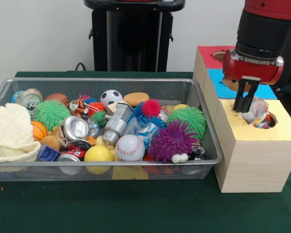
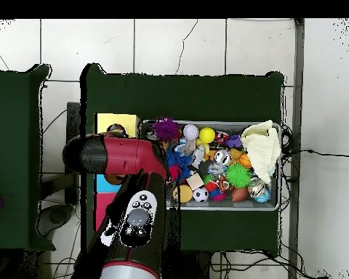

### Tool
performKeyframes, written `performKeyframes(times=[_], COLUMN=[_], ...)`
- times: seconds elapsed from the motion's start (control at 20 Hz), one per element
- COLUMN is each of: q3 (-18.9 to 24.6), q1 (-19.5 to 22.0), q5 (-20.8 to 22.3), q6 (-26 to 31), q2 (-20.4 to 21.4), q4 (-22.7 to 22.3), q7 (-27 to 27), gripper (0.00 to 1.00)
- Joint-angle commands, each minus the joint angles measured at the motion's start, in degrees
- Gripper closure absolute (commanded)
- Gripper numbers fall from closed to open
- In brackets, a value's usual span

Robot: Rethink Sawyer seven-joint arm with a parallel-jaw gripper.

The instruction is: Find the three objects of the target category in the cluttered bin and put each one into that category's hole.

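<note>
Even, bright indoor light falls on my table [image 1: 136, 208] from above, with no hard beam. Beneath the wire bin [image 1: 106, 167] the green cloth darkens into a soft, short shadow, and the wooden box [image 1: 254, 160] to the right of the bin has a dimmer front face than its yellow top. Small glints sit on the crushed cans [image 1: 76, 128] inside the bin. My fingers [image 1: 243, 97], right of the bin, read as near-black with little detail. From overhead, the floor tiles [image 2: 177, 43] beyond the bin look washed pale, and the bin's contents are soft and hard to separate.
</note>
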State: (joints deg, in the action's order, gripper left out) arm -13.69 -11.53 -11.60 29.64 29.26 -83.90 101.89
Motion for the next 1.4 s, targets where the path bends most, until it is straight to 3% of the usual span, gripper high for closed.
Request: performKeyframes(times=[0.05, 1.4], q3=[4.84, 5.08], q1=[1.97, 2.23], q5=[0.28, -0.05], q6=[-2.24, -1.07], q2=[-0.86, -1.04], q4=[-6.01, -5.25], q7=[8.61, 8.59], gripper=[1.00, 1.00])
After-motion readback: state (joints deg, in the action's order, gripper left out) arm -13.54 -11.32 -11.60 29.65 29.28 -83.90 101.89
